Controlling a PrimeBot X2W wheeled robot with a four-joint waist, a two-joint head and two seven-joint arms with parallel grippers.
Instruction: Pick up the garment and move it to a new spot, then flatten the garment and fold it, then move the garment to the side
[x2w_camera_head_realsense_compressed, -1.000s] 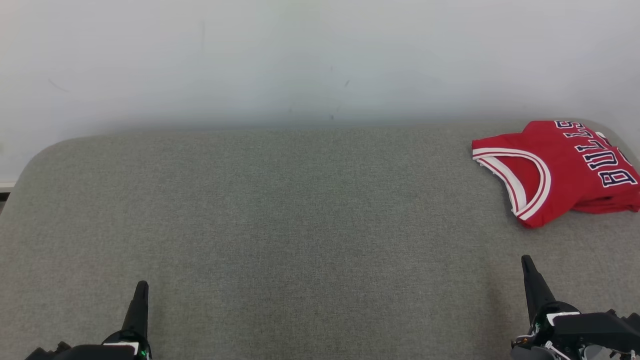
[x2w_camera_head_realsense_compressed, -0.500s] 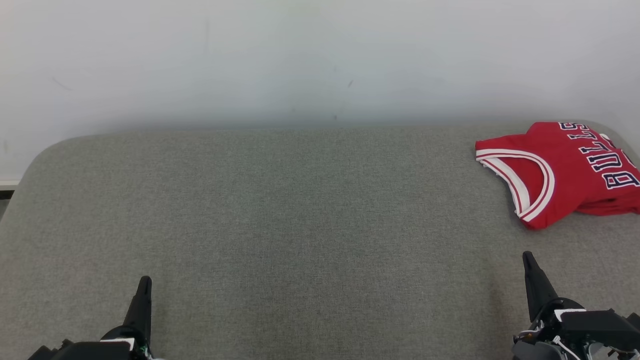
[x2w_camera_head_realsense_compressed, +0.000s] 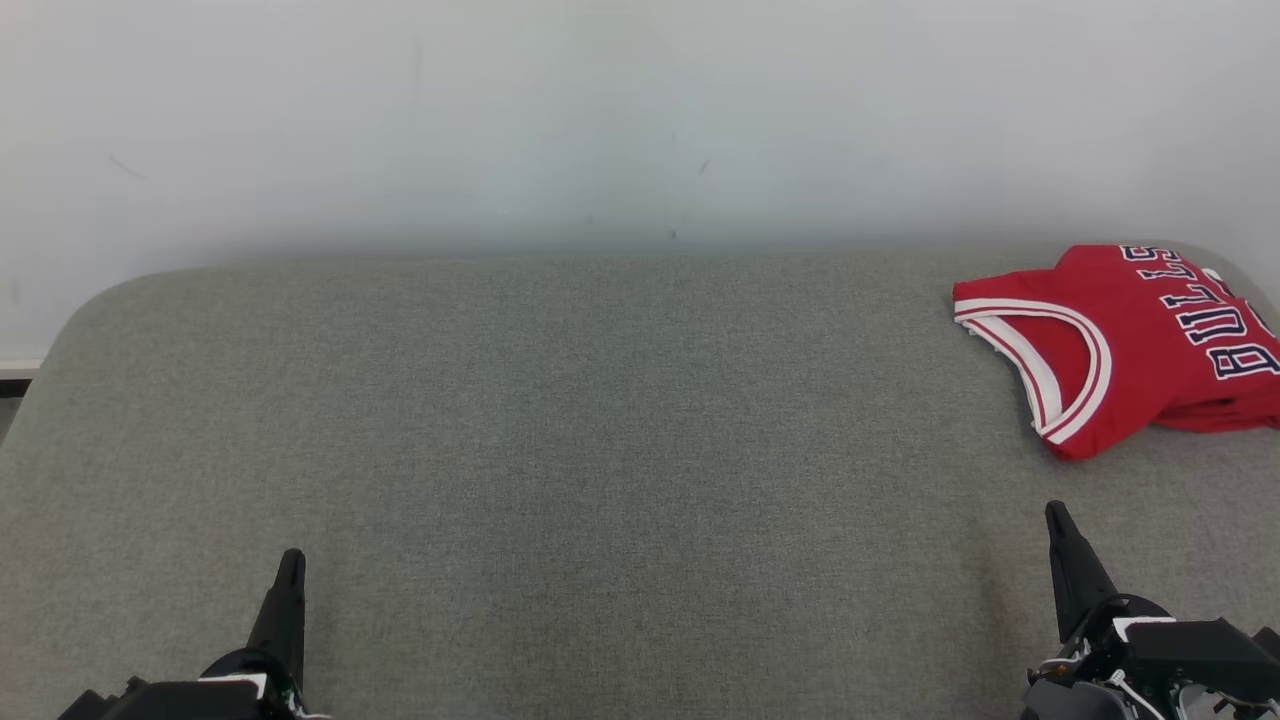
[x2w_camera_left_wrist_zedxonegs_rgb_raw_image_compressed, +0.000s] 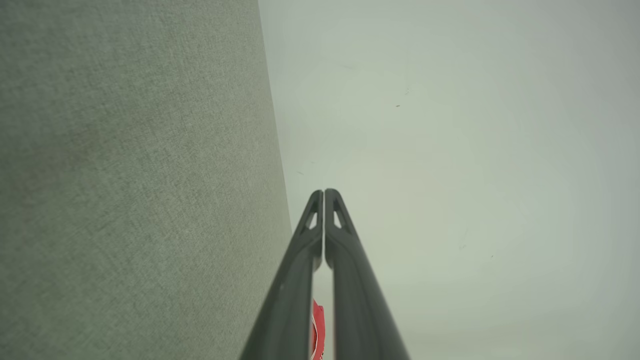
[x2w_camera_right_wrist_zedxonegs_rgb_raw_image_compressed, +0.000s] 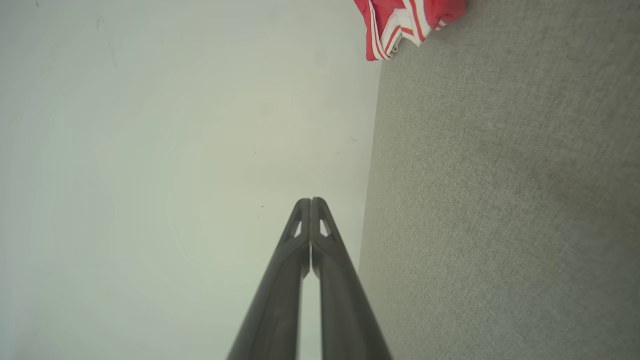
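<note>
Garment: head view reads BULLS; R wrist view, striped edge.

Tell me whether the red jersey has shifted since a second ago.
No. The red jersey and the wall mark drift slightly right together, so the camera turned; the jersey lies where it was on the grey cushion.

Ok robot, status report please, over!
Both shut and empty: left fingers, right fingers. Folded red jersey on grey pad, far right. Nothing in the way.
</note>
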